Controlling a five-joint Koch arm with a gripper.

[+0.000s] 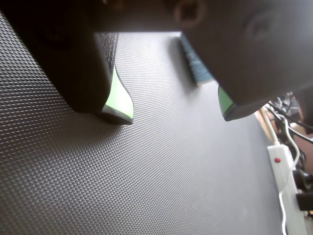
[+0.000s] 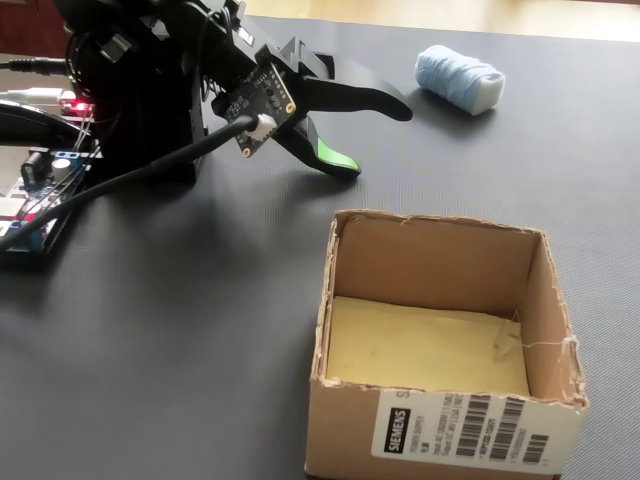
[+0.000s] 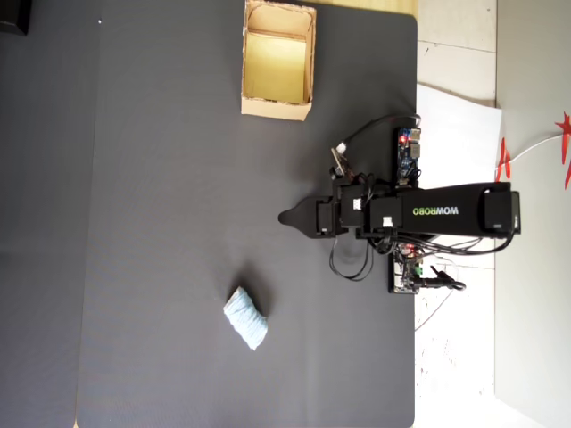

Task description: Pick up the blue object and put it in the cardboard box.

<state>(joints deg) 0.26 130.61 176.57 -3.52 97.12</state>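
Nothing held yet: gripper point(image 2: 375, 138) jaws apart, low over the desk point(image 3: 161, 178); it should swing toward the blue object point(image 3: 245, 318), lower centre overhead.

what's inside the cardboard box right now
Nothing that shows. The cardboard box is open, and the fixed and overhead views show only its bare yellowish floor. The near wall hides a strip of floor in the fixed view. The blue object lies on the mat, outside it.
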